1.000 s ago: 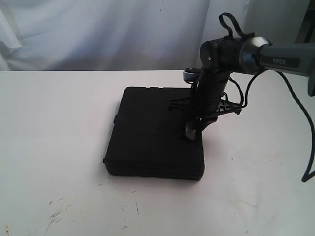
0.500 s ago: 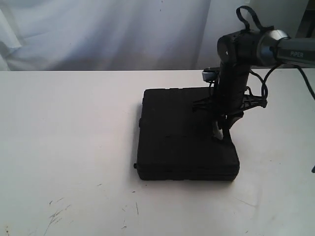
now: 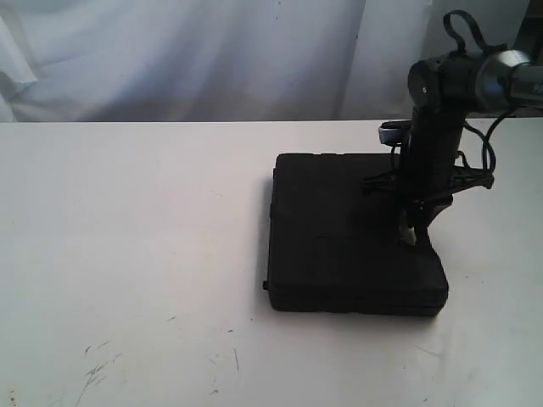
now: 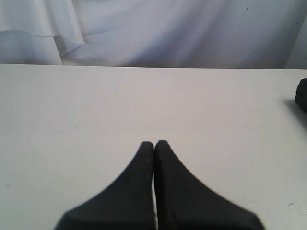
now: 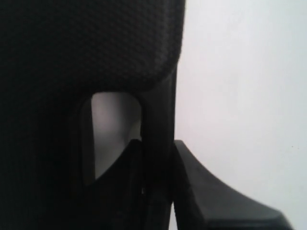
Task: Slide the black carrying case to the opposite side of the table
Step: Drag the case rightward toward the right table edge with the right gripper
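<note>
Your right fingers (image 5: 206, 196) were clenched on the handle (image 5: 160, 96) of the case (image 3: 348, 237), one passed through its slot (image 5: 112, 134) (the other outside the bar). The case lay flat on the desk (image 3: 127, 237), right of the middle in the exterior view. Your left fingers (image 4: 177, 196) were pressed together on nothing, over the desk.

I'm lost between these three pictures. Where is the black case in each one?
Exterior view: the case lies right of centre on the table.
Left wrist view: only a corner of the case at the picture's edge, beyond the shut left gripper.
Right wrist view: the case close up, filling much of the picture, the right gripper clamped on it.
Shared landmark: the white table, seen in all three.
</note>
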### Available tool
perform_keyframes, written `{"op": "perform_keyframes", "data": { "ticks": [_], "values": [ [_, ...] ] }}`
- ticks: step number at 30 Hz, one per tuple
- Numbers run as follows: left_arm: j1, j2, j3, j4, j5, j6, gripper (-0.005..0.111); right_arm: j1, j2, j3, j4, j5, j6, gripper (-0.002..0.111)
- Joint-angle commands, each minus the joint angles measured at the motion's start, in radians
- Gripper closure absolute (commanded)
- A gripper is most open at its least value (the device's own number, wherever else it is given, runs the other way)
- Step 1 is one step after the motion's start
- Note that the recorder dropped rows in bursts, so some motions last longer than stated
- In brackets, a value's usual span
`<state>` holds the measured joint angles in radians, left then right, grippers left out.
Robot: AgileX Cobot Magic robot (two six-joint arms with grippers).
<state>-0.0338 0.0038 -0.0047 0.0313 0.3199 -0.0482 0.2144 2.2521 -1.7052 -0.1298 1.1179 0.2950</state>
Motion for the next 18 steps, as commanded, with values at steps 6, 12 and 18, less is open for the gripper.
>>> {"op": "perform_keyframes", "data": {
  "ticks": [6,12,18],
  "values": [
    [-0.005,-0.004,0.005,0.003,-0.005,0.001,0.107,-0.05,-0.03,0.014,-0.097,0.01,-0.022,0.108],
    [-0.005,-0.004,0.005,0.003,-0.005,0.001,0.107,-0.097,-0.03,0.014,-0.093,0.015,-0.059,0.108],
    [-0.005,-0.004,0.005,0.003,-0.005,0.001,0.107,-0.131,-0.03,0.014,-0.116,0.012,-0.108,0.108]
  ]
}}
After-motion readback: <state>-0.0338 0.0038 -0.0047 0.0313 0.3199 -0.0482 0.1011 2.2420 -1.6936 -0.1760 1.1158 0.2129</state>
